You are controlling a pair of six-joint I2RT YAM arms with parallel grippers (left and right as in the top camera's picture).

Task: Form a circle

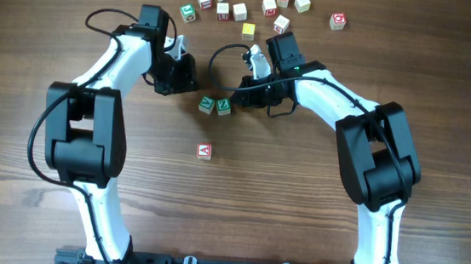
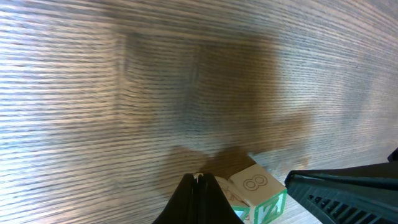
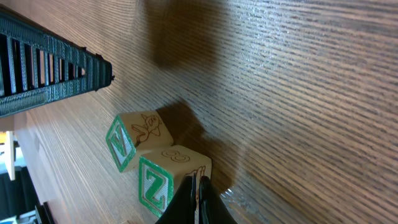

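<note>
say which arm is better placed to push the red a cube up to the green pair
Left, probably. The red A cube lies in line with the left green cube, nearer the left hand; the right hand sits past the Z cube. Both are shut, fine for pushing.

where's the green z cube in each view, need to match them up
overhead: green z cube near the centre, just right of the other green cube
left wrist: green z cube at the bottom edge, right of centre, partly cut off
right wrist: green z cube at the bottom, left of centre, below the other green cube
shared landmark: the figure-eight mark on its side, clear in both wrist views, unreadable overhead
</note>
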